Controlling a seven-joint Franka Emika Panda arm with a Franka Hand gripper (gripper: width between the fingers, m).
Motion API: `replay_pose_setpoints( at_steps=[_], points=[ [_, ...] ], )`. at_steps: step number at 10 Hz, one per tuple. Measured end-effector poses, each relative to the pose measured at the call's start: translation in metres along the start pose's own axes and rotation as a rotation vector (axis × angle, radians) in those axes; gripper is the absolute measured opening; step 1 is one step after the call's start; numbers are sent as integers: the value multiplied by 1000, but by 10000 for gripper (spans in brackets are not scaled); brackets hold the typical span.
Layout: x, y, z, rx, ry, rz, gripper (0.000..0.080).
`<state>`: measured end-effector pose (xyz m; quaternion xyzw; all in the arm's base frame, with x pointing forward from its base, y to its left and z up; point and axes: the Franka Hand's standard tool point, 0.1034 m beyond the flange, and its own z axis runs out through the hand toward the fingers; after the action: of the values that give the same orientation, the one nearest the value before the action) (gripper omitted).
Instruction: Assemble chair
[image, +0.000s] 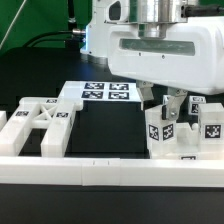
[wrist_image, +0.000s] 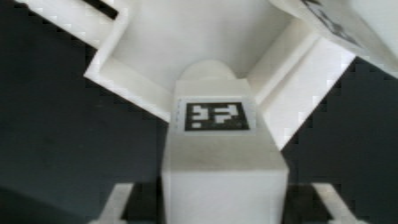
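Chair parts on the black table (image: 112, 132), not all joined.

X-braced frame (image: 40, 126): lies flat at the exterior view's left, just behind the front border rail (image: 110, 173). Small tags show on its upper face. Well apart from the arm.

Marker board (image: 100, 93): flat on the table behind the frame, toward the middle, with four tags showing. Its right-hand end runs under the arm's white housing (image: 150, 45).

Tagged block (image: 159, 130): stands upright at the exterior view's right, tag facing the camera. Second tagged block (image: 210, 120): upright just beside it, further to the exterior view's right, partly cut off by the picture's edge. Low white pieces sit at the foot of these two; their shape is too small to tell.

Pincer (image: 163, 107): hangs straight down over the tagged block, one light grey finger on either side of the block's top. The fingers press on it.

Wrist view: tagged block (wrist_image: 217, 150) fills the middle, its tag square to the camera and its end rounded above the tag. White slanted surfaces flank it on both sides, with dark table beyond. The picture is blurred, so contact is not readable here.
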<state>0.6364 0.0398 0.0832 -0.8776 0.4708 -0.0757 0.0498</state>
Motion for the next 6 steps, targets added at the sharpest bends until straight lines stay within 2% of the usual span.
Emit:
replay_pose_setpoints(
  at_steps=[1, 2, 3, 4, 6],
  points=[
    [0, 0, 0, -1, -1, -38, 290],
    [1, 0, -1, -3, -4, -73, 493],
    [-1, 0, -1, -11, -8, -170, 493],
    [-1, -1, -1, -13, -7, -287, 615],
    [0, -2, -3, -9, -6, -412, 639]
  ],
)
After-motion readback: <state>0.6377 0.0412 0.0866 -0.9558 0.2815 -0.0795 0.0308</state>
